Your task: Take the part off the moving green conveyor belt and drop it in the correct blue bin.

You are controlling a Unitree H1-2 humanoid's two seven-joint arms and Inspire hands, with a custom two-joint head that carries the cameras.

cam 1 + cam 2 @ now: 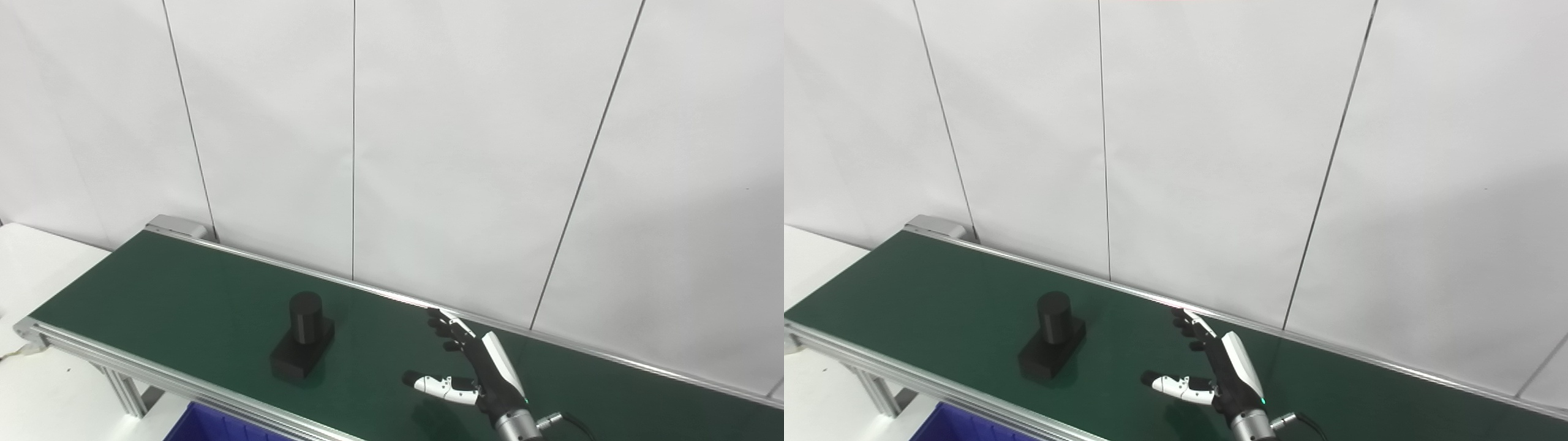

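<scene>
1. On the green conveyor belt [184,288], toward its left end and near the front rail, stands the part [303,339]: a matte black piece made of a flat rectangular base with an upright cylinder rising from one end.
2. Well apart from it, further right along the belt, the right hand [474,370] hovers low over the green surface with its fingers [446,327] spread and the thumb stuck out toward the part; it holds nothing.
3. No left hand shows in either view, so its state cannot be told.
4. Judged by its look, the part is rigid and solid, probably plastic or coated metal, and neither soft nor fragile; its weight cannot be read from the pictures.
5. A matte finish suggests fair grip, not a slippery surface.
6. Its cylinder looks like the best place to hold: the fingers can wrap one side and the thumb oppose, with the base hanging below.
7. A grasp on the base's low edges seems harder, since it lies flat on the belt.
8. Only a corner of a blue bin [202,425] shows below the front rail.
9. No brand, label or writing is readable on the part, belt or bin.
</scene>
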